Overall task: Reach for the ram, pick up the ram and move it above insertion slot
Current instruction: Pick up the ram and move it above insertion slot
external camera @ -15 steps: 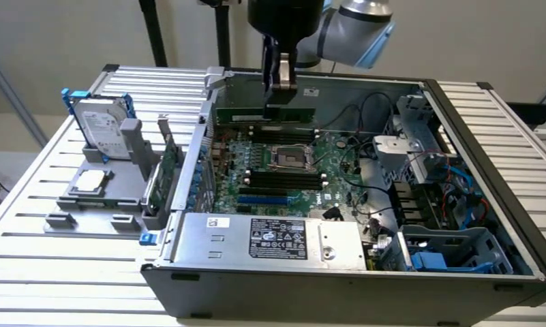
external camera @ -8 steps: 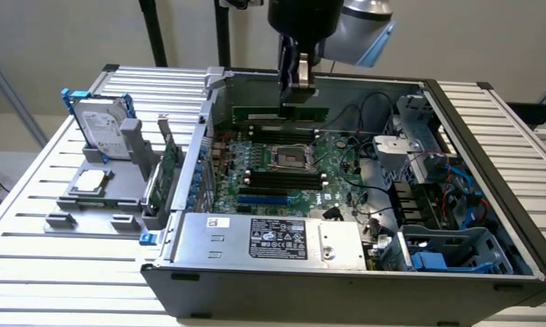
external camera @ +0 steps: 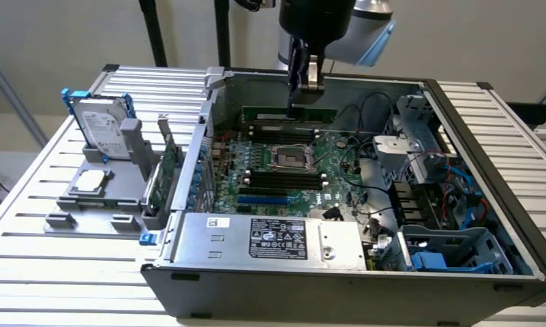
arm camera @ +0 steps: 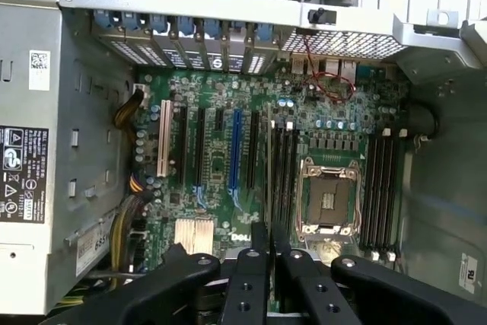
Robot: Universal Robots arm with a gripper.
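gripper (external camera: pixel 302 85) is pinching the ram (external camera: pixel 288 113) upright, hanging over the motherboard's (external camera: pixel 286 163) far edge, above black insertion slots (external camera: pixel 275 127).

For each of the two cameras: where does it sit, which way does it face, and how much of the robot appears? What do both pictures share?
Exterior view: set off the arm, above the open computer case, looking down at an angle into it; the arm's end and gripper hang over the far side, holding the ram.
Wrist view: on the wrist, looking straight down the black fingers onto the motherboard, the ram seen edge-on between them.
Shared: motherboard, processor socket, blue slot, power supply label.
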